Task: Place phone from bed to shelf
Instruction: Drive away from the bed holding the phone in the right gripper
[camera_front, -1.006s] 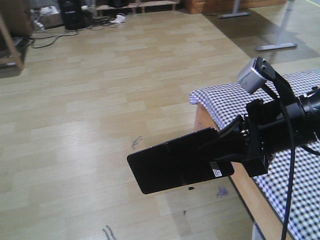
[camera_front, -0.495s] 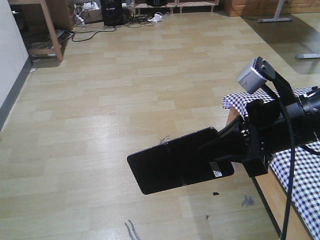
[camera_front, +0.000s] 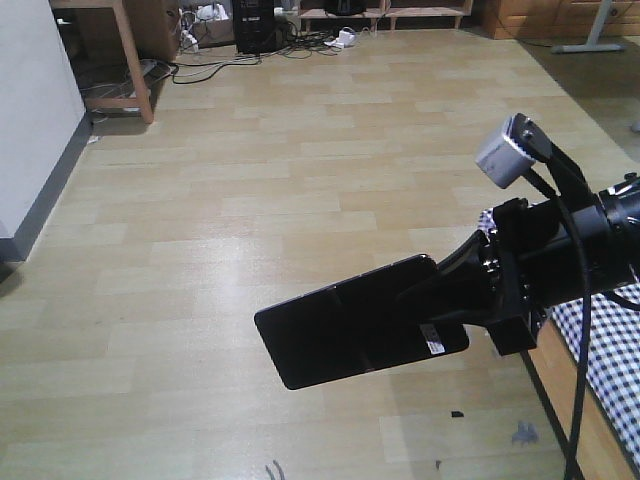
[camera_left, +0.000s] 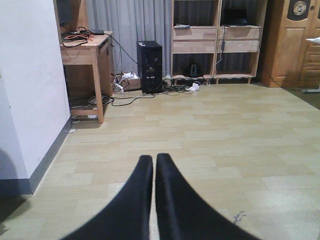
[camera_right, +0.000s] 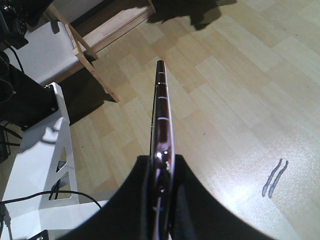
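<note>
A: Step?
B: Carry. Right hand (camera_front: 437, 303) is clamped on one end of the phone (camera_front: 345, 330), which is held over the floor (camera_front: 250, 180), left of the bed (camera_front: 612, 352). Left hand (camera_left: 153, 167) closed, empty.
A: Next?
B: Probably drive to the far shelf (camera_left: 197, 46), then reach into a compartment.

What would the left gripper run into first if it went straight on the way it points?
Nothing close: the shut left gripper points over bare floor. Far ahead stands a black computer tower, though depth is unclear.
</note>
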